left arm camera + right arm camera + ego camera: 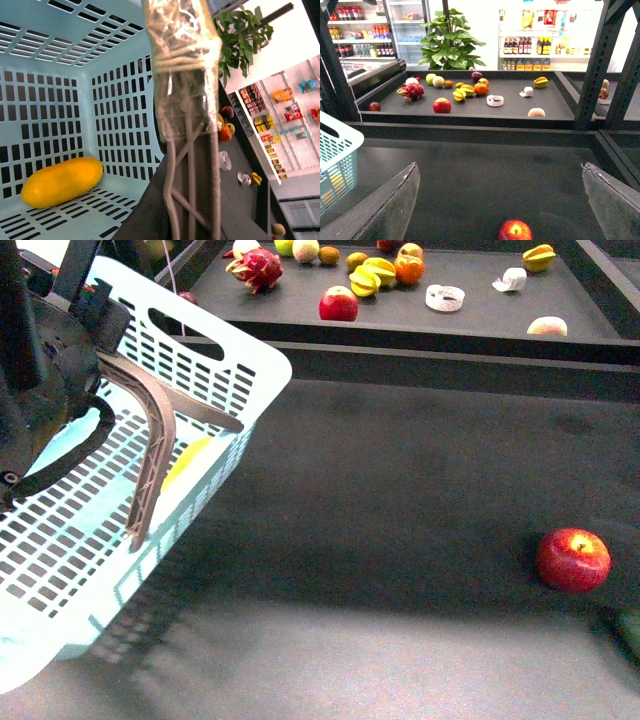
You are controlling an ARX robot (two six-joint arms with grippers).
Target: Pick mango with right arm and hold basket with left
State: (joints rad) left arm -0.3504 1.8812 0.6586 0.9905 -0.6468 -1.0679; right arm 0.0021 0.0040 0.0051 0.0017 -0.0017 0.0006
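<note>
The pale turquoise basket (120, 490) is tilted up at the left of the front view. My black left arm (40, 370) is there, and its gripper (187, 130) is shut on a grey-brown handle (155, 440) of the basket. The yellow mango (61, 181) lies inside the basket on its slotted bottom. It shows as a yellow patch through the wall in the front view (190, 462). My right gripper (502, 200) is open and empty, low over the dark table, well right of the basket (337, 150). A red apple (515, 231) lies beyond its spread fingers (390, 210).
The red apple (573, 559) sits alone on the dark table at the right. A raised tray (480, 325) at the back holds a dragon fruit (258, 268), another red apple (338, 304), star fruits (372, 277), an orange (409, 269) and tape rolls (445, 298).
</note>
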